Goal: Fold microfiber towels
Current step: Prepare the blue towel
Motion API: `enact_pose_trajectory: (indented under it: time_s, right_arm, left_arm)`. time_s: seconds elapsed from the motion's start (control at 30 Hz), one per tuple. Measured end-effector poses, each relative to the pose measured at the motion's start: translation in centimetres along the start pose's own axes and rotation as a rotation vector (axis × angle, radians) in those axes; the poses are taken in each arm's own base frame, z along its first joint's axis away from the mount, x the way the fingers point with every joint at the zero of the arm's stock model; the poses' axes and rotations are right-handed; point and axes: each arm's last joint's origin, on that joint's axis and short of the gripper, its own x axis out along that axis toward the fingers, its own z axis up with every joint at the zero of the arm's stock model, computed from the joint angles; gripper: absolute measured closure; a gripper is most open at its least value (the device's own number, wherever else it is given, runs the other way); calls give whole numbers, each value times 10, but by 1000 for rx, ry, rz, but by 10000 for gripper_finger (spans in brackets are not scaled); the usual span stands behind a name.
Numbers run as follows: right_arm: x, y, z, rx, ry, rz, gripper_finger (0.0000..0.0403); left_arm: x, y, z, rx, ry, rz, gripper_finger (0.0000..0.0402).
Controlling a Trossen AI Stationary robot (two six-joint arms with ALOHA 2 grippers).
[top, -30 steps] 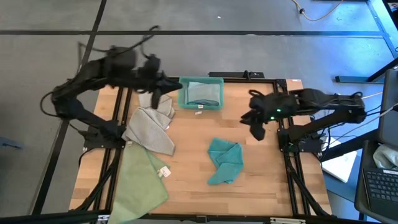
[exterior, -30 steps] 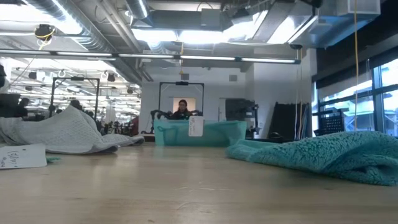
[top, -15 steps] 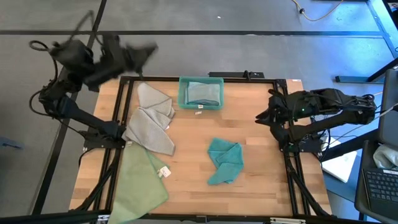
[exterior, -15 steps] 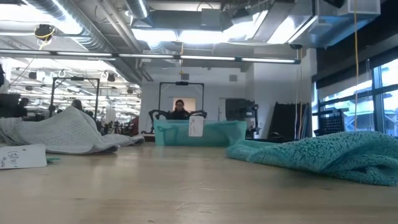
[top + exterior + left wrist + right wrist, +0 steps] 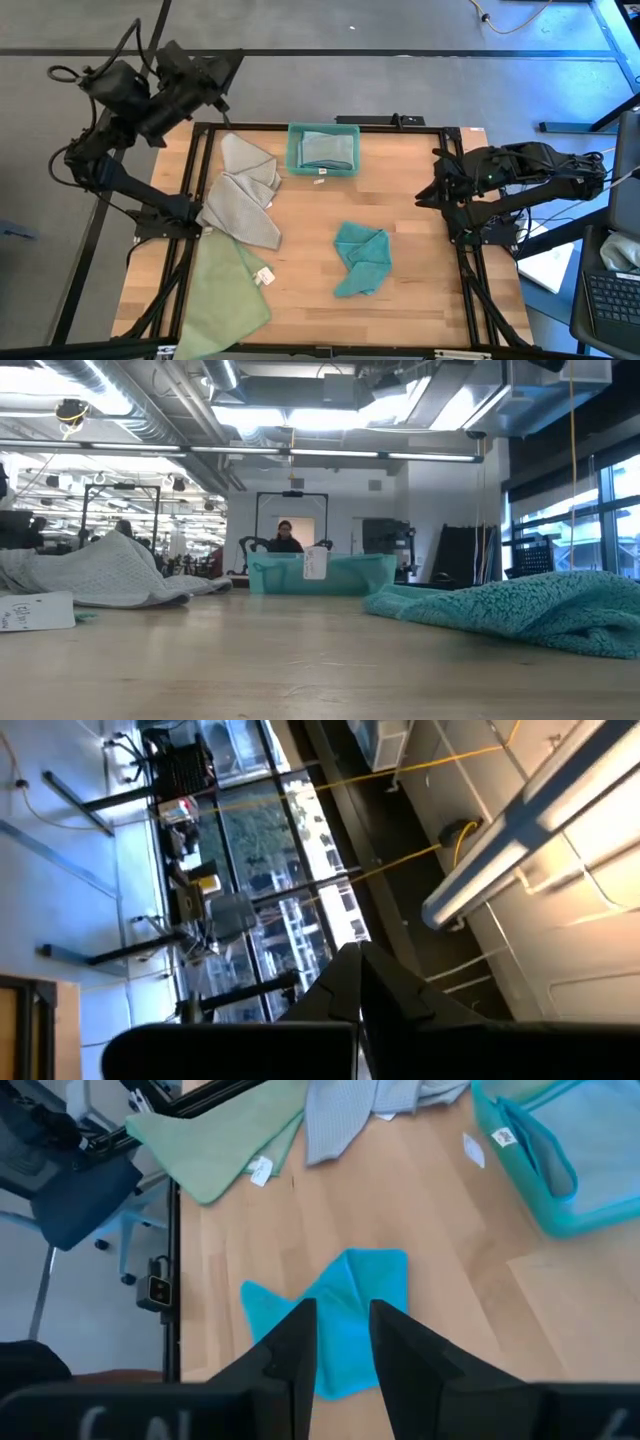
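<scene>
Your right gripper [image 5: 424, 195], fingers slightly parted and empty, sat nearest the crumpled teal towel [image 5: 362, 259]; your left gripper [image 5: 222, 72], pinched closed, pointed away off-table.

Bright ceiling strip lights [image 5: 300, 415] glare overhead; the near table [image 5: 300, 670] blurs, shadows stay soft.

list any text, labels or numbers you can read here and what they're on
Nothing can be read.
White tag at the table's left in the low view: dark marks, too blurred to read.
White tag on the teal bin: no legible print.
White tag on the green towel: too small to read.
White tag on the bin's rim in the right wrist view: too small to read.
</scene>
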Motion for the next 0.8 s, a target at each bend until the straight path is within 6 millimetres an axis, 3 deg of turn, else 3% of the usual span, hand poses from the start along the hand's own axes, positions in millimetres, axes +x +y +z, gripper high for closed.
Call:
enact_pose_trajectory:
  time_s: [0.6, 0.8]
  right_arm:
    - [2, -1, 1, 24, -15, -30, 305]
    - [24, -7, -12, 19, 55, -39, 305]
  left_arm:
    - [0, 0, -1, 13, 3, 2, 401]
    - [0, 0, 0, 13, 3, 2, 401]
